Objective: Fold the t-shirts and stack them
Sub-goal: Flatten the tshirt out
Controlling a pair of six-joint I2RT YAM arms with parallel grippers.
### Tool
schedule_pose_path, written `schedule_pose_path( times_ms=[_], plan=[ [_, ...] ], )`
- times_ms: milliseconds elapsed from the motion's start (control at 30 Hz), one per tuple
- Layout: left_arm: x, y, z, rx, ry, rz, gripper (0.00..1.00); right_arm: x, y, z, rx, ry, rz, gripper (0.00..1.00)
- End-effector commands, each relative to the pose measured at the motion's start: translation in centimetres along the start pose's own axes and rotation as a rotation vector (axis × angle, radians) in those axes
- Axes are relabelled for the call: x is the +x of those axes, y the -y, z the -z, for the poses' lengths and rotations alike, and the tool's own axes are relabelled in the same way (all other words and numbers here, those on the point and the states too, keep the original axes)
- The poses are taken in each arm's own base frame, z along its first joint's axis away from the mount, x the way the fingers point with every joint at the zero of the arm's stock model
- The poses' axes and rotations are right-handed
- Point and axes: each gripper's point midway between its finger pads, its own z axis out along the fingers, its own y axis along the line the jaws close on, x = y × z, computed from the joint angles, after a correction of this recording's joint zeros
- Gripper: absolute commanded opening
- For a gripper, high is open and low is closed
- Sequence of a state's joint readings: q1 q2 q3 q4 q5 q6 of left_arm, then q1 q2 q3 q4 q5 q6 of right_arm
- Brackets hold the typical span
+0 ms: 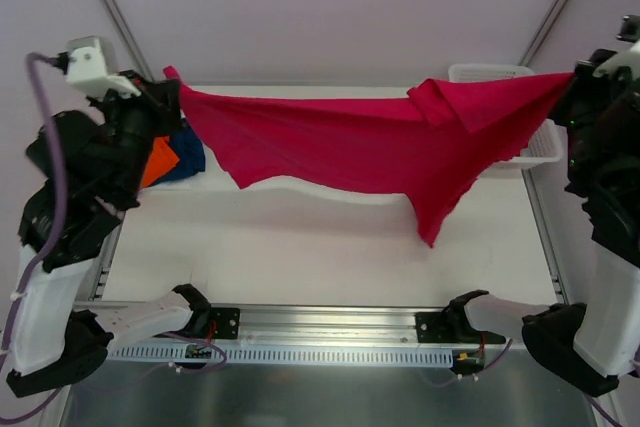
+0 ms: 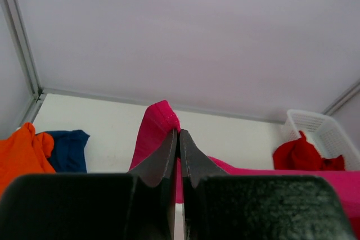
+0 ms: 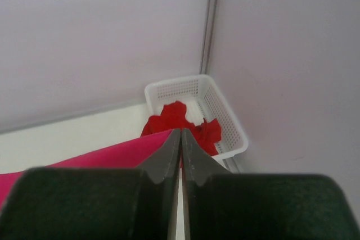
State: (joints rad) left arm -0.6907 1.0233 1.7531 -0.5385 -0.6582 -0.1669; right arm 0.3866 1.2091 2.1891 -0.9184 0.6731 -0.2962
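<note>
While both arms are up, we see the magenta-pink t-shirt (image 1: 350, 147) strung between them above the desk (image 1: 300, 237), sagging mid-span. Left hand (image 2: 179, 133) is pinching one end. Right hand (image 3: 180, 133) is pinching the other, probably right at the hem, though the view is poor. The orange t-shirt (image 1: 160, 162) and navy t-shirt (image 1: 190, 152) lie far left, touching. The red t-shirt (image 3: 180, 122) sits in the white basket (image 3: 228, 122), far right.
</note>
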Motion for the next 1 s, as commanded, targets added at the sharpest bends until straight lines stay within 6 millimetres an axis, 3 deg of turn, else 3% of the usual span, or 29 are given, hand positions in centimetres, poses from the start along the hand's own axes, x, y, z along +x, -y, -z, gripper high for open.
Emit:
schedule_pose_path(
  times_ms=[0, 100, 300, 433, 500, 533, 567, 633, 667, 733, 767, 800, 867, 900, 933, 967],
  plan=[
    [-4.5, -1.8, 5.1, 0.089, 0.094, 0.089, 0.0, -3.5, 5.3, 4.2, 0.103, 0.125, -0.042, 0.05],
    [-6.2, -1.6, 7.8, 0.19, 0.121, 0.158, 0.0, -4.2, 7.6, 6.9, 0.109, 0.181, -0.09, 0.07],
    [-5.8, 0.0, 9.7, 0.317, 0.05, 0.19, 0.0, -4.9, 10.6, 11.0, 0.101, 0.262, -0.165, 0.08],
    [-5.0, 1.1, 9.3, 0.352, 0.017, 0.179, 0.0, -4.7, 9.7, 11.7, 0.018, 0.268, -0.191, 0.1],
    [-4.3, 1.6, 8.9, 0.36, -0.01, 0.163, 0.0, -2.7, 7.5, 10.4, -0.039, 0.192, -0.195, 0.12],
    [-3.7, 2.2, 8.4, 0.366, -0.033, 0.155, 0.0, -1.8, 5.4, 10.5, -0.145, 0.17, -0.202, 0.17],
    [-3.3, 2.7, 8.3, 0.388, -0.049, 0.152, 0.0, 1.2, 2.2, 8.7, -0.212, 0.065, -0.207, 0.22],
    [-1.9, 3.4, 7.6, 0.391, -0.09, 0.142, 0.0, 4.4, -2.5, 8.2, -0.392, -0.037, -0.234, 0.39],
    [-0.9, 3.6, 7.1, 0.387, -0.116, 0.13, 0.0, 8.5, -6.0, 6.3, -0.452, -0.148, -0.246, 0.47],
    [0.1, 3.7, 6.8, 0.38, -0.141, 0.127, 0.0, 12.5, -10.7, 6.1, -0.616, -0.264, -0.302, 0.58],
    [0.9, 3.7, 6.6, 0.374, -0.156, 0.121, 0.0, 13.2, -12.8, 5.7, -0.686, -0.261, -0.341, 0.6],
    [1.2, 3.6, 6.5, 0.369, -0.163, 0.115, 0.0, 18.3, -14.8, 4.7, -0.694, -0.39, -0.358, 0.63],
    [1.9, 3.4, 6.4, 0.358, -0.174, 0.105, 0.0, 21.6, -17.4, 4.5, -0.767, -0.479, -0.388, 0.64],
    [2.0, 3.3, 6.3, 0.354, -0.175, 0.1, 0.0, 22.2, -18.9, 3.6, -0.799, -0.479, -0.413, 0.65],
    [2.2, 3.2, 6.4, 0.349, -0.176, 0.099, 0.0, 25.1, -20.4, 4.0, -0.842, -0.566, -0.433, 0.68],
    [2.5, 3.2, 6.3, 0.347, -0.183, 0.095, 0.0, 26.0, -21.4, 3.9, -0.867, -0.597, -0.448, 0.69]
  ],
)
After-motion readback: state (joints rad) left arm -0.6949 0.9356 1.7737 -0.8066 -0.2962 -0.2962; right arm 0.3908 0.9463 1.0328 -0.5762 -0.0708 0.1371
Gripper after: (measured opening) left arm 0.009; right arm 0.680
